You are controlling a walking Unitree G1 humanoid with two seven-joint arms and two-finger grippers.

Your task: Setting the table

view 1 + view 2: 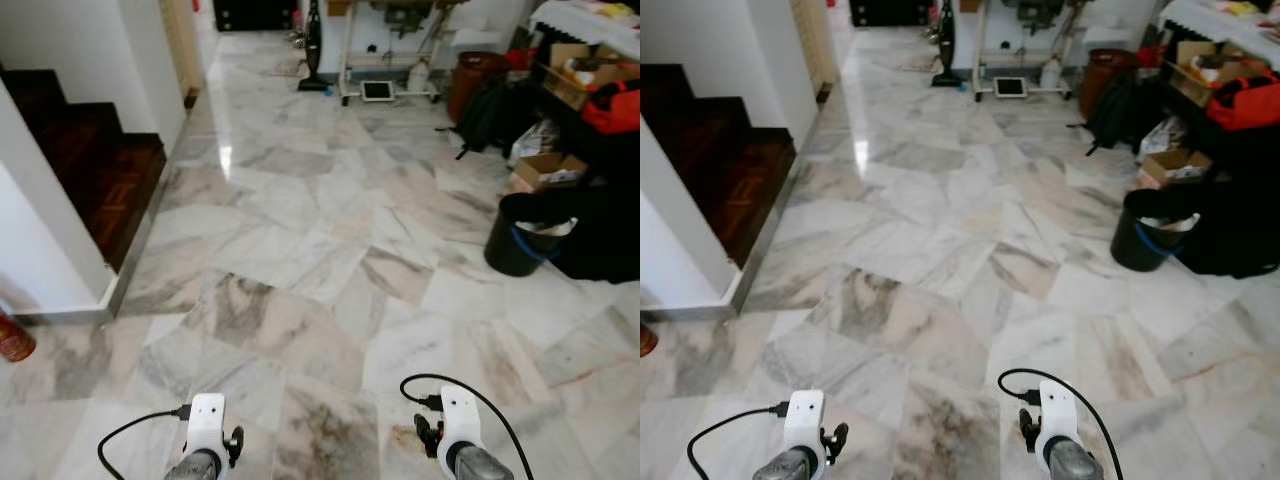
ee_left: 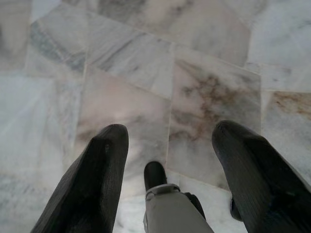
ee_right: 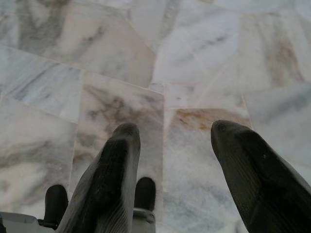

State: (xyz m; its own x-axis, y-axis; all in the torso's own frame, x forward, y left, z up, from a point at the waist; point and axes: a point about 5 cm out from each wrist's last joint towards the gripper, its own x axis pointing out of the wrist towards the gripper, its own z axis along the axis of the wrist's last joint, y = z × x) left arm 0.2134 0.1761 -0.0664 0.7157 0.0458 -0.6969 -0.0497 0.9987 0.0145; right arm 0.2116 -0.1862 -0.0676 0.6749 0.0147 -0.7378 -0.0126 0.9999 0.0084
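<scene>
No tableware is in view. Both arms hang low at the bottom of the head views, the left wrist (image 1: 205, 440) and the right wrist (image 1: 460, 430) over marble floor. In the left wrist view my left gripper (image 2: 170, 133) is open, its two black fingers (image 2: 92, 179) spread with only floor tiles between them. My right gripper (image 3: 177, 131) is open too, its fingers (image 3: 109, 174) apart above bare marble. Part of my own gripper mount (image 2: 160, 194) shows below the left gripper.
A dark wooden staircase (image 1: 95, 170) with a white wall rises at the left. A black bucket (image 1: 520, 235), cardboard boxes (image 1: 545, 170), bags and a cluttered table (image 1: 590, 60) line the right side. A vacuum (image 1: 313, 50) and a cart stand at the far end. A red object (image 1: 12, 338) sits at the left edge.
</scene>
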